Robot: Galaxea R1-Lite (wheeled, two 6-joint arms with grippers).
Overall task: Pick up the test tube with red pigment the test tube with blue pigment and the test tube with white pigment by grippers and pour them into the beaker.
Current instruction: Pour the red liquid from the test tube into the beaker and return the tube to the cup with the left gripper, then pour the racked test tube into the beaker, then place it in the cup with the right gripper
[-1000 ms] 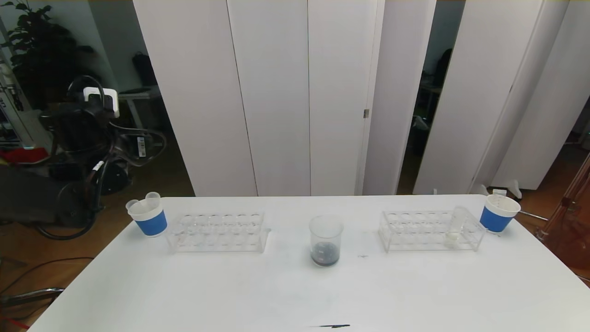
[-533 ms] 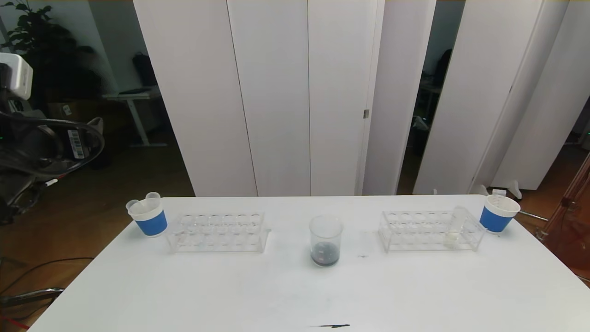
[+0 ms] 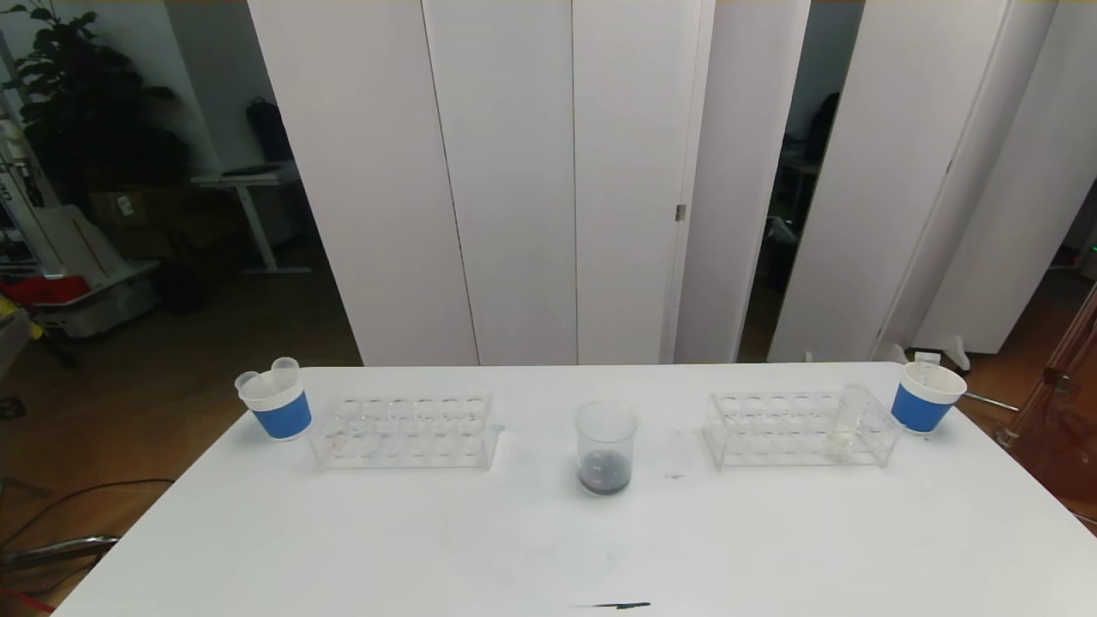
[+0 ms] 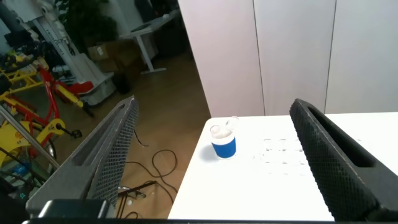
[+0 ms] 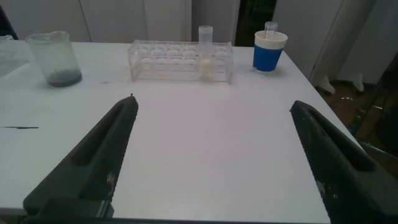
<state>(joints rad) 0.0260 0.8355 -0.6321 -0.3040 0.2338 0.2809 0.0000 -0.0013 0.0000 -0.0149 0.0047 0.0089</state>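
Centrally, the beaker (image 3: pixel 606 447) is standing on the white table (image 3: pixel 548 548), holding dark liquid at its bottom. The test tube with white pigment (image 3: pixel 847 420) is leaning in the right-hand clear rack (image 3: pixel 801 431), beside a blue-and-white paper cup (image 3: pixel 926 398). A second rack (image 3: pixel 404 431) and cup (image 3: pixel 276 401) are sitting at left. The left gripper (image 4: pixel 217 162) is hovering off the table's left edge, fingers spread apart. The right gripper (image 5: pixel 214 155) is hovering over the near right table, likewise spread, gripping nothing.
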